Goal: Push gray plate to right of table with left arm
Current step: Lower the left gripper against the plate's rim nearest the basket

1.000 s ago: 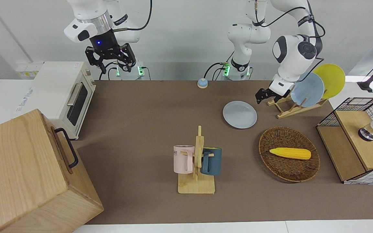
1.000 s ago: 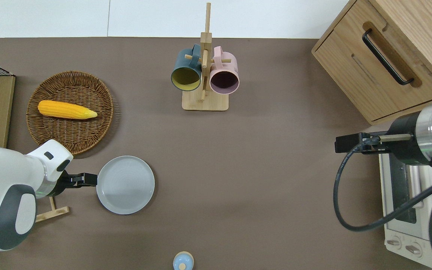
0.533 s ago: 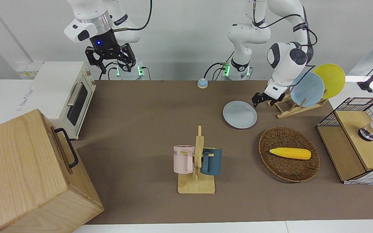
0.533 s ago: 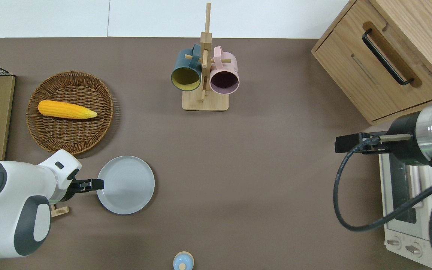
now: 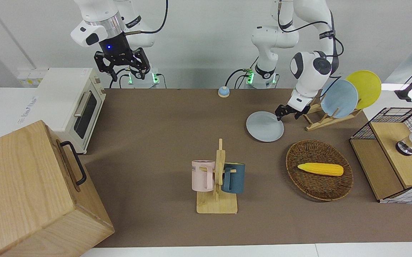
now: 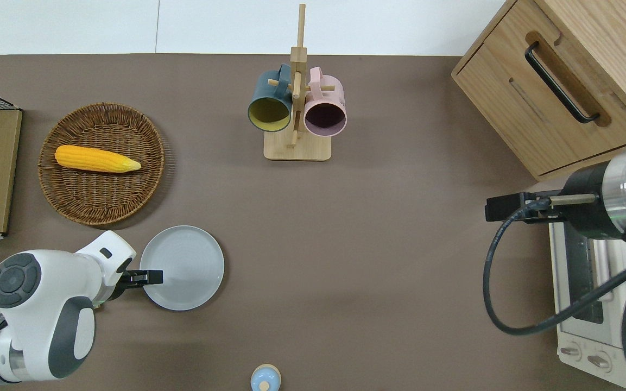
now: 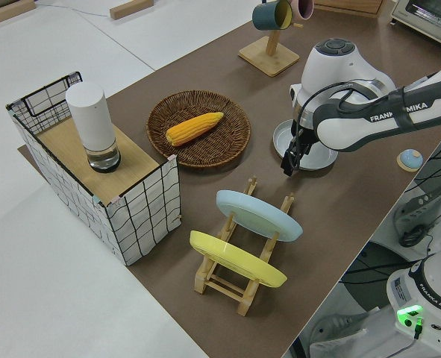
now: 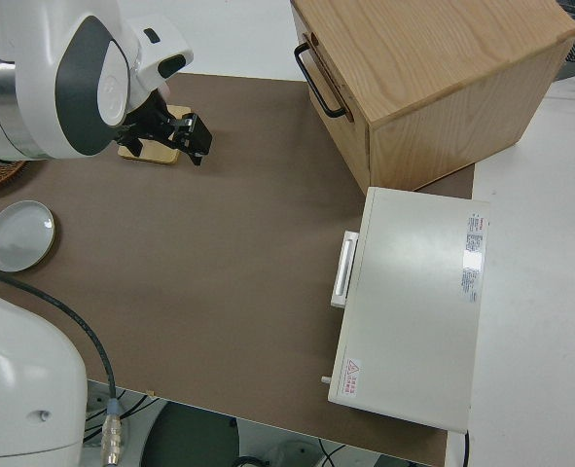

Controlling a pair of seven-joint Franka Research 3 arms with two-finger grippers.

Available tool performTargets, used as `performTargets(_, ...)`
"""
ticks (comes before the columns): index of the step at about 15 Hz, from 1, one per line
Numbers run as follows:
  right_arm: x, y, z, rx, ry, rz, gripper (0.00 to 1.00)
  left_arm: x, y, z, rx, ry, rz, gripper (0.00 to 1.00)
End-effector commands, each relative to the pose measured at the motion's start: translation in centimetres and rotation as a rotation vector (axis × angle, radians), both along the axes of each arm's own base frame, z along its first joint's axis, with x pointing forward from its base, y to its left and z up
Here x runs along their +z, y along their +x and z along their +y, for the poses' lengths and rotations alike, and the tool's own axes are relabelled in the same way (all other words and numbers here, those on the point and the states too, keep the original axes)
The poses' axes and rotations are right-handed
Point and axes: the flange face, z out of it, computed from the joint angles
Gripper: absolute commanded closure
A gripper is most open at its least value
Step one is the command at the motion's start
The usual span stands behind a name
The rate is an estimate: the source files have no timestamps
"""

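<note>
**Lowering gripper to the gray plate's rim**

Lying flat on the table [image 6: 378, 260], the gray plate [image 6: 182, 267] is round, pale, shallow, with a low rim, one of three plates. It sits near the basket [image 6: 101, 163], toward the left arm's end. The left gripper [image 6: 150, 276] is over its rim; its fingers are apart. Two mugs [image 6: 296, 108] hang. The right arm is parked.

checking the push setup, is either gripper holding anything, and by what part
Nothing is held. The left gripper sits at the gray plate's rim without gripping it; the right arm is parked.
</note>
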Motion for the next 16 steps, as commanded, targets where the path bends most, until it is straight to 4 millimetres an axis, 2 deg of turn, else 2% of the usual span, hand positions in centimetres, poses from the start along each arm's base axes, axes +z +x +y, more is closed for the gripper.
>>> performTargets(1, 0.33, 0.12, 0.02, -0.002, 0.018, 0.0, 0.005, -1.03, -0.23, -0.4, 0.012, -0.004, -0.006, 0.06)
performTargets(4, 0.33, 0.12, 0.02, -0.002, 0.018, 0.0, 0.005, -1.69, -0.14, -0.99, 0.003, -0.004, -0.004, 0.1)
performTargets(5, 0.33, 0.12, 0.02, -0.002, 0.018, 0.0, 0.005, -1.76, -0.14, -0.94, 0.013, -0.01, -0.002, 0.23)
performTargets(8, 0.33, 0.13, -0.06, -0.004, 0.018, 0.0, 0.005, -1.82, -0.14, -0.94, 0.019, -0.015, -0.001, 0.69)
performTargets(10, 0.33, 0.12, 0.02, -0.002, 0.018, 0.0, 0.005, -1.82, -0.14, -0.94, 0.018, -0.014, -0.001, 0.89)
performTargets(11, 0.33, 0.12, 0.02, -0.002, 0.018, 0.0, 0.005, -1.83, -0.1, -1.0, 0.015, -0.013, -0.001, 0.95)
performTargets(16, 0.33, 0.13, -0.06, -0.004, 0.018, 0.0, 0.005, -1.83, -0.09, -0.94, 0.016, -0.014, -0.001, 1.0)
